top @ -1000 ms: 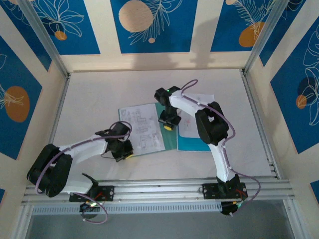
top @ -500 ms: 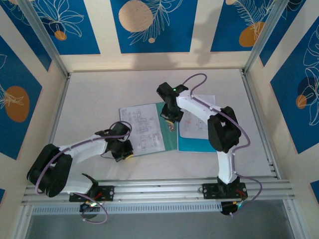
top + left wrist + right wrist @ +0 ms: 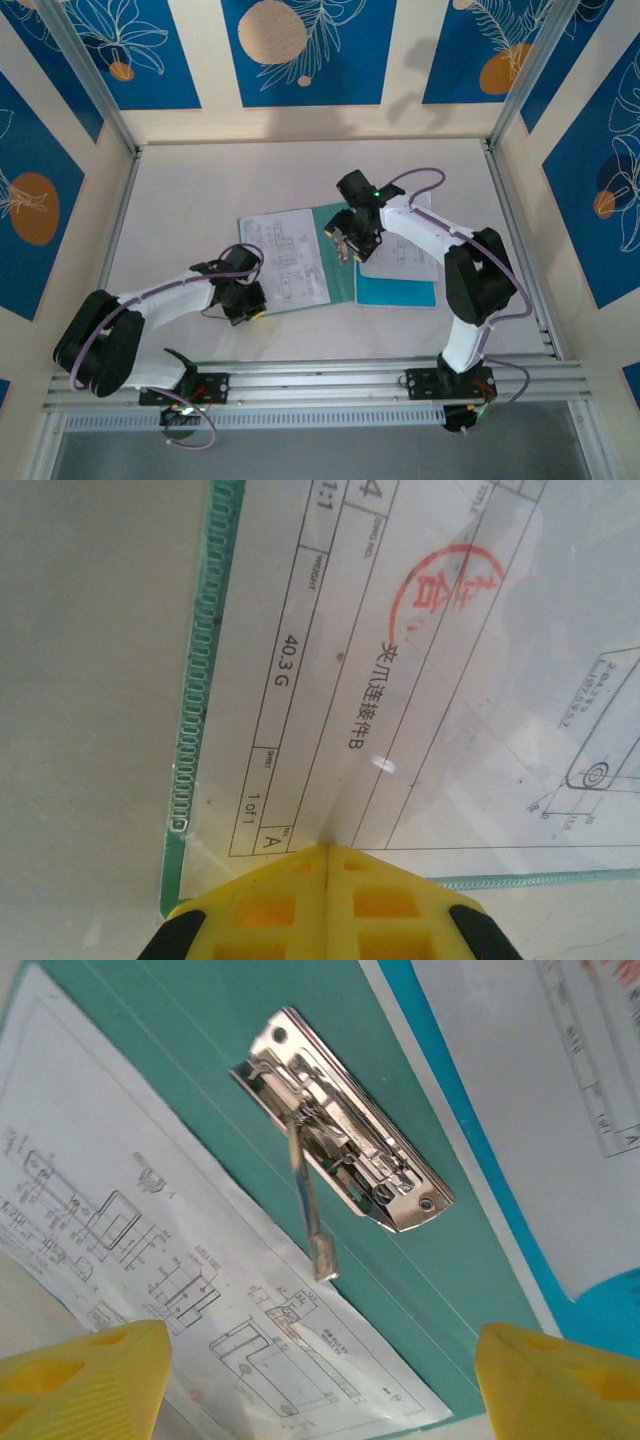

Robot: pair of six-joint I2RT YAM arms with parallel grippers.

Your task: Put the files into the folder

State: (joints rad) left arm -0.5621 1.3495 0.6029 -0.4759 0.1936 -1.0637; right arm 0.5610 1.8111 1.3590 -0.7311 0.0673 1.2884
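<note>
My right claw [image 3: 320, 1378] hangs with its jaws spread wide, holding nothing, just short of the clip [image 3: 340, 1175] on the open folder [image 3: 170, 1030]. The clip's length runs slantwise across my gap. The loose files [image 3: 400, 262] lie just right of it, nearer this arm. My left claw [image 3: 328, 905] is closed and seems to pin the folder's near corner to the desk [image 3: 200, 190].

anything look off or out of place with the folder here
The metal clip on the green folder has its lever swung out instead of lying flat. To the right, the white sheet sits shifted on the blue sheet, leaving a blue strip at its near edge. Nothing looks torn or spilled.
</note>
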